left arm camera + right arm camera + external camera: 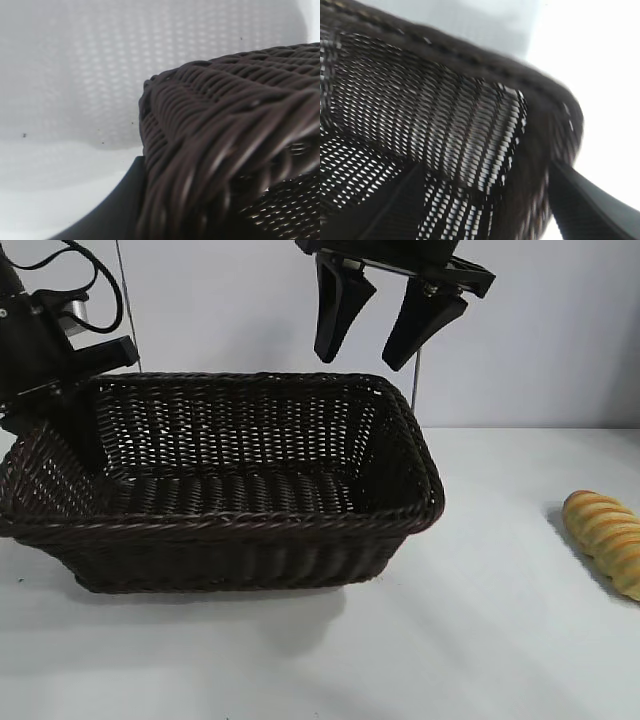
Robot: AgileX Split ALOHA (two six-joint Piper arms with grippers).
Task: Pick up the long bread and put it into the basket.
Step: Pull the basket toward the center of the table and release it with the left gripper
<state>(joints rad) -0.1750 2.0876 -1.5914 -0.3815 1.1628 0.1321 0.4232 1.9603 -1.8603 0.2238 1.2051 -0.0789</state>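
The long bread (608, 538), golden-tan with ridged scores, lies on the white table at the far right edge, well apart from both grippers. The basket (250, 523), dark brown wicker, is held up off the table by my left gripper at centre-left. My left gripper (78, 438) is at the basket's left end, one finger inside the wall; in the left wrist view the braided rim (225, 100) sits between the jaws with one finger (115, 210) against its outside. My right gripper (358, 360) hangs open and empty above the basket's far right corner, which fills the right wrist view (445, 125).
The white table (480, 640) stretches between the basket and the bread and in front of the basket. A pale wall stands behind. Thin vertical rods rise behind the basket.
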